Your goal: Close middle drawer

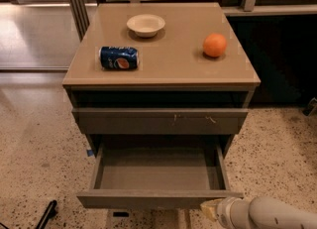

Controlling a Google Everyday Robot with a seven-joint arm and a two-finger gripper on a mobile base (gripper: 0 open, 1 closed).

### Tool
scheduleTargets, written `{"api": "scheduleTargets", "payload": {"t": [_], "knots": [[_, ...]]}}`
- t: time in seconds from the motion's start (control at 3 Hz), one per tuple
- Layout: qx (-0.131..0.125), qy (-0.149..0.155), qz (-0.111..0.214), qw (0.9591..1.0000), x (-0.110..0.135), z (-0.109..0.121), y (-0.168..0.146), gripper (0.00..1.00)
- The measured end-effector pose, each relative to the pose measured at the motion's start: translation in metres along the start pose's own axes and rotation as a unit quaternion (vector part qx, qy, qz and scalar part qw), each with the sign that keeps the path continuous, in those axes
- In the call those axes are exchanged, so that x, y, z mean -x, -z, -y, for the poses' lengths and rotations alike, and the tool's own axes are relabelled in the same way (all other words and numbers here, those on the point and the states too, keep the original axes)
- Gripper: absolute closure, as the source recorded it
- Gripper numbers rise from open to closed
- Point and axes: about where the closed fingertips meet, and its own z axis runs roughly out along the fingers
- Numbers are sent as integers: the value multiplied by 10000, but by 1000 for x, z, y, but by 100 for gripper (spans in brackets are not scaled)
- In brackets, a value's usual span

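The middle drawer is pulled far out of the grey-brown cabinet, and its flat grey inside is empty. My gripper is at the bottom right, at the lower right end of the drawer's front panel and against or very close to it. The pale arm runs off to the right behind it. The widest drawer front, with small pale scratches, sits above and stands out slightly.
On the cabinet top lie a blue soda can on its side, a white bowl and an orange. A dark object lies on the speckled floor at lower left. A dark shelf unit stands to the right.
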Motion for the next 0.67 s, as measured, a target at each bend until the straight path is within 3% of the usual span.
{"api": "scheduleTargets", "payload": {"t": [0.33, 0.67], "knots": [[-14, -29, 91, 10000, 12, 2, -15, 100], [67, 126, 77, 9999, 35, 4, -37, 100]]}}
